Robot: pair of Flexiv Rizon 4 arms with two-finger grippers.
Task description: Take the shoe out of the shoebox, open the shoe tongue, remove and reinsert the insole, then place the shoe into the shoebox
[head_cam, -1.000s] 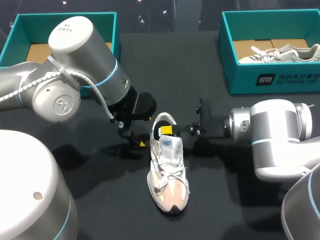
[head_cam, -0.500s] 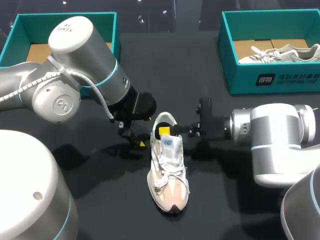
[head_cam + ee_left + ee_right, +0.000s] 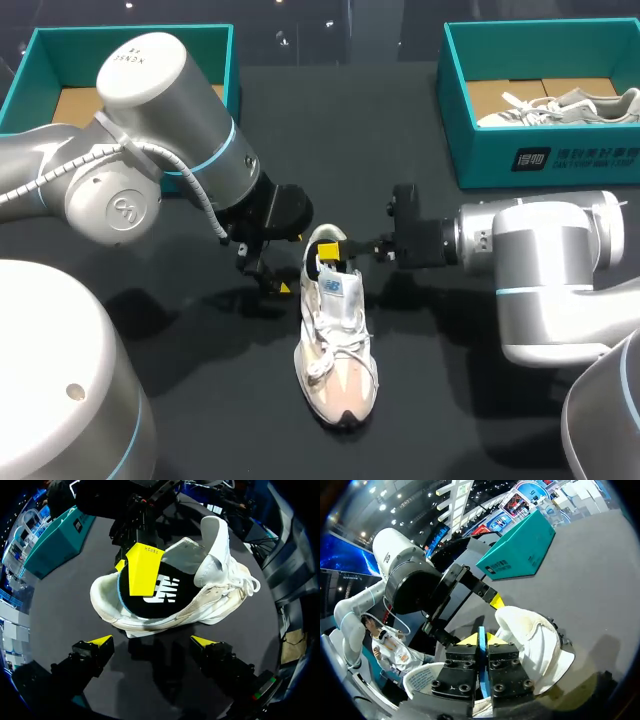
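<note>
"Head view first: what's around, and what blocks you?"

"Two teal boxes sit at the table's (image 3: 450,400) far corners. My left arm (image 3: 150,130) covers part of the left box (image 3: 30,70). The right box (image 3: 540,160) holds a second shoe (image 3: 560,108). In the right wrist view my own fingers hide the shoe's (image 3: 537,645) inside."

"Anything changed over the last second?"

"My right arm (image 3: 545,270) has slid closer to the heel. The shoe and left arm are as they were."

"And the shoe?"

"It stands on the table between my pincers, well apart from both boxes. It's white and laced, with a pinkish toe and the tongue (image 3: 217,545) lifted. My right pincer (image 3: 333,250) is clamped on the black insole's (image 3: 160,592) blue edge. My left pincer (image 3: 152,641) gapes just beside the shoe."
</note>
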